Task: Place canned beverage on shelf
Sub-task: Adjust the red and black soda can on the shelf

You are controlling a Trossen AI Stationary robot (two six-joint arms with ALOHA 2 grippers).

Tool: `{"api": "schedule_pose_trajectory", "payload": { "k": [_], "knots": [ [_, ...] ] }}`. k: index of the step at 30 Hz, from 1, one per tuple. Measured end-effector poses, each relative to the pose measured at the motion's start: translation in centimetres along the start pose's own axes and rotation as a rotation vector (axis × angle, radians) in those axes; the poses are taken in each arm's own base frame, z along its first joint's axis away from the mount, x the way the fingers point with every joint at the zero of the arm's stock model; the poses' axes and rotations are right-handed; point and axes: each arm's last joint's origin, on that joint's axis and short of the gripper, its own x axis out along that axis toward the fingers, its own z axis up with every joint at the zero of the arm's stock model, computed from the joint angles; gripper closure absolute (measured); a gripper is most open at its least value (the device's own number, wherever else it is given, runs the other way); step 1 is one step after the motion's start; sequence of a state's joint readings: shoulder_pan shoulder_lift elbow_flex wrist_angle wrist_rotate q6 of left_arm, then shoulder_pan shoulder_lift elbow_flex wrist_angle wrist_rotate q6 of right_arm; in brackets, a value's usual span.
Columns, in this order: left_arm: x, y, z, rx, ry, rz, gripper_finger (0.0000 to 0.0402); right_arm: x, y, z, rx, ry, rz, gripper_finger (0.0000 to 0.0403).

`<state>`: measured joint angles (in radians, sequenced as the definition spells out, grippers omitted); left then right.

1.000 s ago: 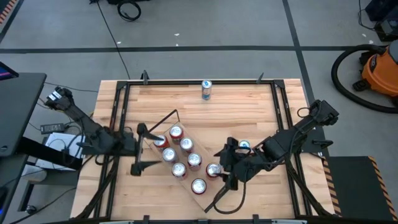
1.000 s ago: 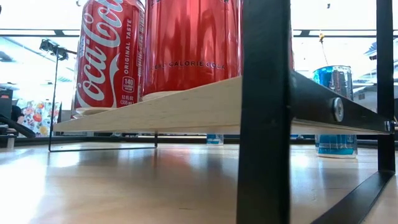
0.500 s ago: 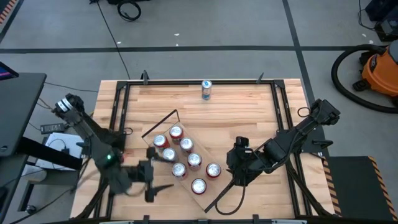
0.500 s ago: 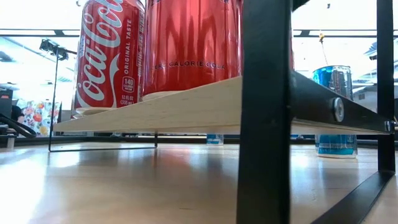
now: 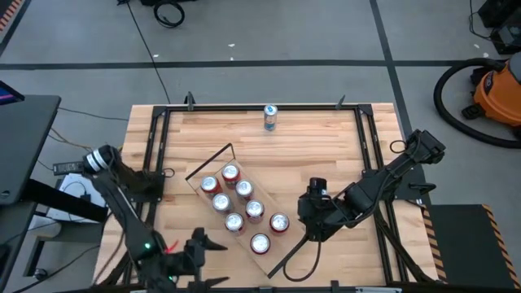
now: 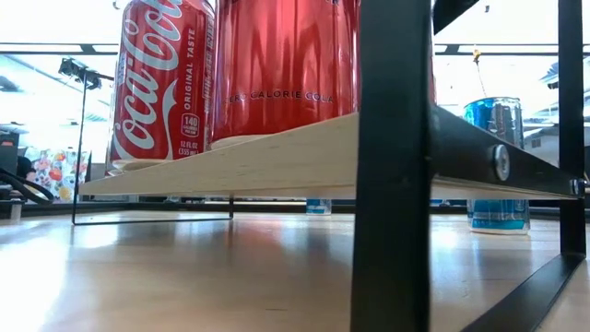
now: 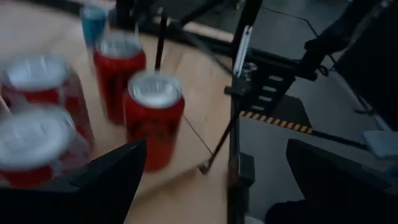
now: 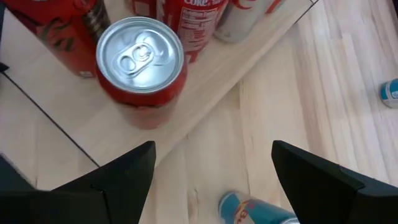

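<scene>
The shelf [image 5: 269, 231], a pale wood plank with black rod ends, lies slantwise on the table and carries several upright red cans; it also shows in the low view [image 6: 277, 161]. The red can [image 8: 142, 62] at its near end [image 5: 279, 221] stands just ahead of my right gripper [image 8: 211, 180], which is open and empty to the shelf's right [image 5: 299, 226]. My left gripper [image 5: 216, 260] is open and empty by the table's near edge, left of the shelf. A blue can [image 8: 255, 208] stands on the table below my right gripper. Another blue can [image 5: 269, 116] stands at the far edge.
Black frame rails [image 5: 155, 163] run along the table's left, right and far sides. The shelf's black end rod [image 6: 392, 166] fills the middle of the low view. An orange vacuum [image 5: 496, 89] stands on the floor beyond the table's right side.
My left gripper has swung away from the shelf's far left end, toward the table's near edge. My right gripper has drawn back toward the table's right, away from the red can at the shelf's near end, which stays upright on the shelf.
</scene>
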<state>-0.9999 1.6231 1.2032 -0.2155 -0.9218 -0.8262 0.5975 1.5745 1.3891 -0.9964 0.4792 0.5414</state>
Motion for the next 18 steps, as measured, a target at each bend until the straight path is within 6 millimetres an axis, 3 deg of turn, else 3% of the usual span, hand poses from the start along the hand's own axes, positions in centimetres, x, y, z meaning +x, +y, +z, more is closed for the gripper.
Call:
{"api": "schedule_pose_trajectory", "payload": {
  "k": [8,18],
  "knots": [
    [3.3,-0.9,-4.6,-0.179,0.067,0.065,0.0004,-0.3,0.5,-0.3,-0.033,0.006,0.018,0.0072],
    [7.2,-0.2,-7.6,-0.303,0.076,0.17,0.0004,0.1,-0.1,0.2,-0.032,0.017,0.044,0.0072]
  ]
}}
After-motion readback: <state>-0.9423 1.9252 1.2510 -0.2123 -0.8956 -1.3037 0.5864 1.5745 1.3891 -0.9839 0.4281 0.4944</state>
